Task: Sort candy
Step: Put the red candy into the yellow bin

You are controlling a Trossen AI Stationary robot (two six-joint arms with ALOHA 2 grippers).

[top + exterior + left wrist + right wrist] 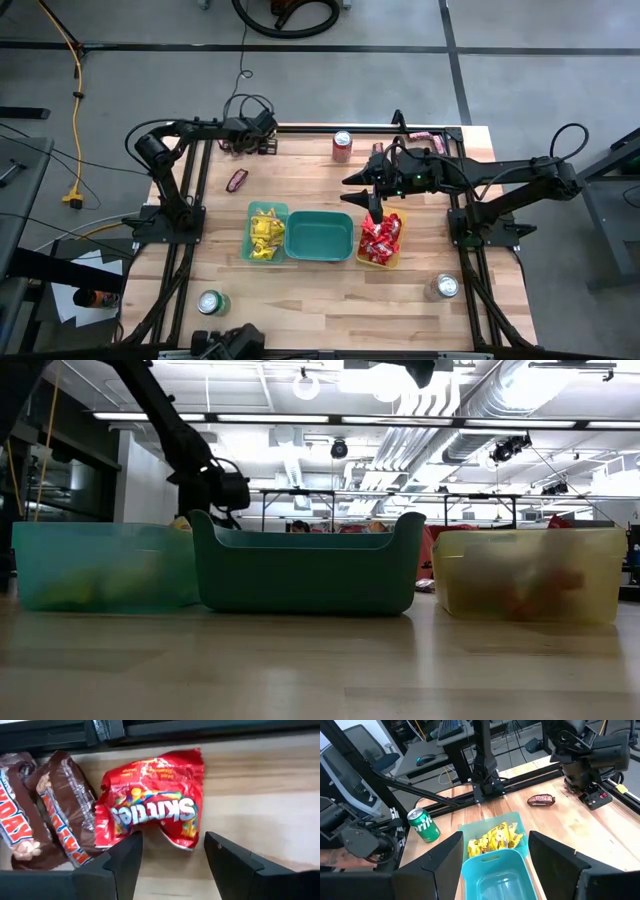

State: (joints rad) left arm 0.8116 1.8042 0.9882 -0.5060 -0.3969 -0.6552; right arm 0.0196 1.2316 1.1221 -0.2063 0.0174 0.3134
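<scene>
My left gripper (243, 146) (172, 855) is at the table's far left corner, open, its fingers either side of the near edge of a red packet (150, 800) lying flat on the wood; I cannot tell whether they touch it. Two dark brown bars (60, 815) lie beside the packet. My right gripper (374, 205) (495, 857) is open and empty above the far end of the yellow bin (398, 262), which holds red packets (380, 238). Yellow packets (265, 232) (495, 840) fill the pale green bin (250, 212). Another brown bar (237, 180) (541, 800) lies alone on the table.
The teal bin (320, 237) (305, 570) stands between the other two bins. A red can (342, 146) stands near the far edge, a green can (210, 302) (423, 825) at the near left and a silver can (445, 287) at the near right. Black frame rails (150, 732) run right behind the candy.
</scene>
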